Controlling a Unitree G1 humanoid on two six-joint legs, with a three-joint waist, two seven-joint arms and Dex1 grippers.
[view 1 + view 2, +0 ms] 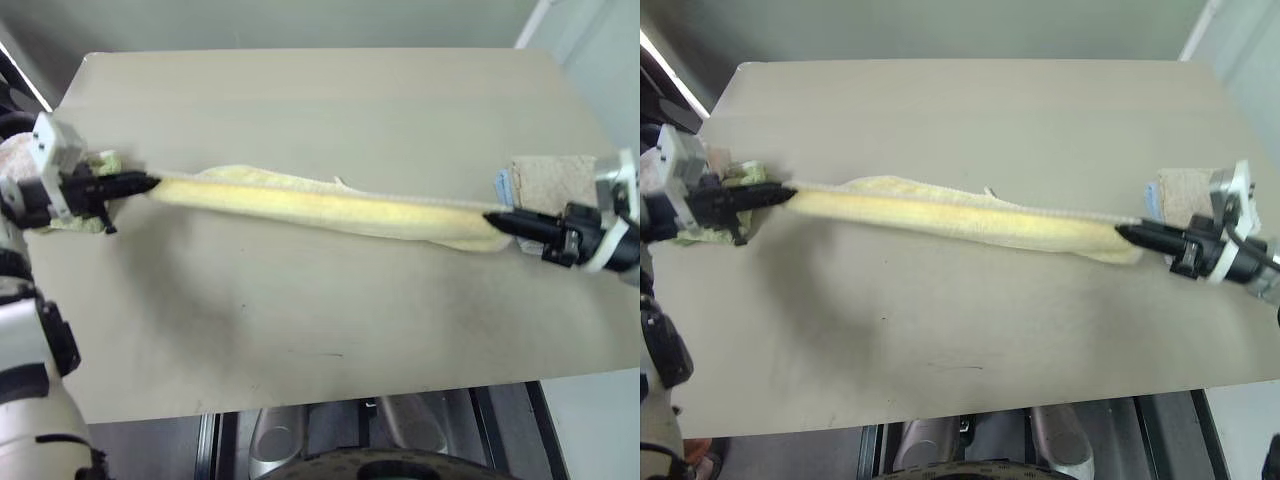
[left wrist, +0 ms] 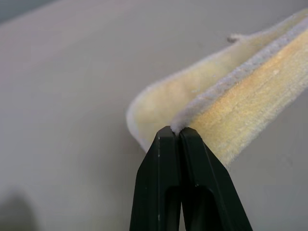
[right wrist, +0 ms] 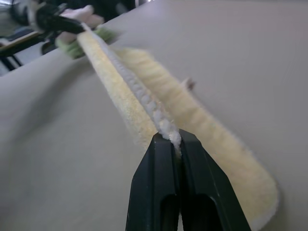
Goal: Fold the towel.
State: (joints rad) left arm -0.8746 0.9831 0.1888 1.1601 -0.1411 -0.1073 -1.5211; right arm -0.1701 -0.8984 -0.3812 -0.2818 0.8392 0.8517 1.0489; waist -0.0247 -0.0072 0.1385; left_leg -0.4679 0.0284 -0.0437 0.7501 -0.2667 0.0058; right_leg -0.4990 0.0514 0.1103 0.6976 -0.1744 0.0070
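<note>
You have towel (image 1: 330, 208) stretched taut across desk (image 1: 320, 330) middle, left edge to right edge, in a single layer, lower part sagging onto surface. Left gripper (image 1: 150, 183) pinched tight on hem at one end; right gripper (image 1: 492, 217) pinched tight on hem at other. No fold looks made yet. You likely need to lay it flat, then make the first fold. Other towels (image 1: 545, 185) near side edges.

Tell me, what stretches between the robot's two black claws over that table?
The pale yellow terry-cloth towel, pulled taut between the left end effector and right end effector; the left eye view shows it.
</note>
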